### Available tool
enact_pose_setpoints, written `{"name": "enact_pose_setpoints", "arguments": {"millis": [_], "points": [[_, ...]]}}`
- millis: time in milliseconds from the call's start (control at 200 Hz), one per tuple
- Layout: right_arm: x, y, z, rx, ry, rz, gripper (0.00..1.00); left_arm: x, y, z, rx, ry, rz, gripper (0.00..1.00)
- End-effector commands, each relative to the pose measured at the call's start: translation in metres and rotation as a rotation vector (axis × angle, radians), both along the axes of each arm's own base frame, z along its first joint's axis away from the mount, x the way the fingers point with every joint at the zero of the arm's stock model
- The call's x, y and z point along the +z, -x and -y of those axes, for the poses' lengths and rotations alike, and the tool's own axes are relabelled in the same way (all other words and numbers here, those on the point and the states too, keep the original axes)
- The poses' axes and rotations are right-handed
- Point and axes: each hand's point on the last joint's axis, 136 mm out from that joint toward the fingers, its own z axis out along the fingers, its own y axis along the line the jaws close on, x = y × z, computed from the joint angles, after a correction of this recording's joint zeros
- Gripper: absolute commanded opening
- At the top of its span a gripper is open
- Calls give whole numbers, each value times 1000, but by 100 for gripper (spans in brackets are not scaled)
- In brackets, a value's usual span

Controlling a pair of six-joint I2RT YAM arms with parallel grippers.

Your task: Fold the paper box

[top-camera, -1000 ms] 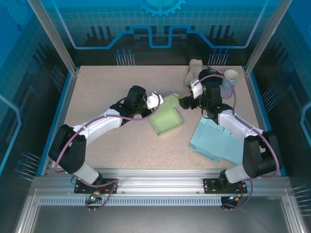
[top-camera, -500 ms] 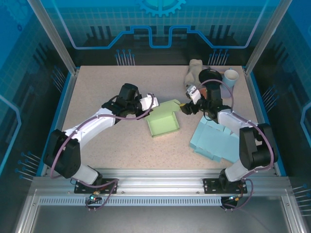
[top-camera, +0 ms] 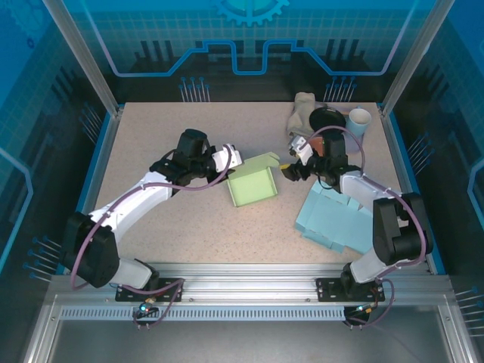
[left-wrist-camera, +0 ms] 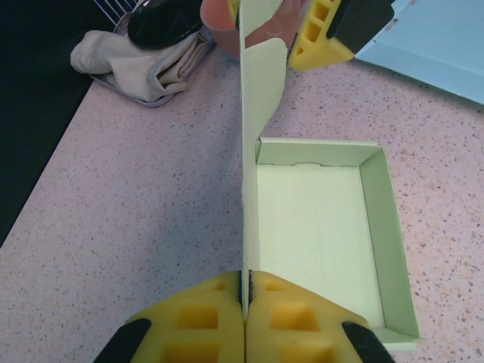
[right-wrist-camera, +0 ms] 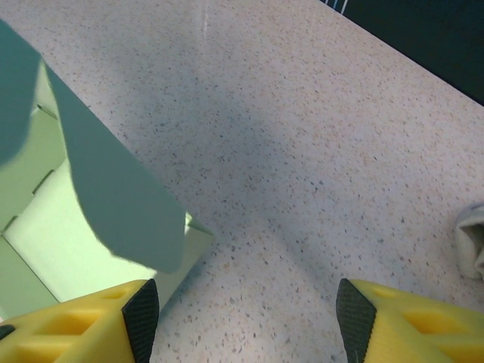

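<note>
Top external, left side: bare speckled tabletop point(top-camera: 151, 136), beige and matte, running from the blue left rim to the left arm. Wide open room here and along the far edge.
Left gripper point(left-wrist-camera: 245, 296): clenched, with yellow foam pads pinching the near end of the box's tall upright wall.
Paper box point(top-camera: 253, 187): mid-table between the two grippers, resting on the tabletop. Pale green thin card forms an open-top rectangular tray with crisp folded corners.
Box flap: one long wall stands vertical and higher than the rest. Its far end has a rounded tip, up by the right gripper.
Right gripper point(right-wrist-camera: 242, 314): released, yellow fingers spread with bare table between them. It sits just at the box's far right corner. The flap tip is beside its left finger; cannot tell if they touch.
Blue card sheets point(top-camera: 340, 219): flat light-blue stack, near right, partly under the right arm. Close to the box but apart.
Far right corner: crumpled beige cloth point(top-camera: 302, 113), black round object point(top-camera: 327, 119) and light-blue cup point(top-camera: 360, 121) are bunched together, so it is tight there.
</note>
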Motion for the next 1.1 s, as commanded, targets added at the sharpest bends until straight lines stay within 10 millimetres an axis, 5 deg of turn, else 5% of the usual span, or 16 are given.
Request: {"name": "enact_pose_setpoints", "arguments": {"millis": [0,100,550,1095], "points": [[7,-5,23,-82,15,43,65,4,9,-1,-32,21,-2,0],[8,-8,29,-118,21,55,65,6,11,1,-43,34,-8,0],[0,-6,-6,-42,44,54,64,9,20,6,-80,66,-34,0],[23,16,-28,66,24,129,64,12,41,16,-184,103,-134,0]]}}
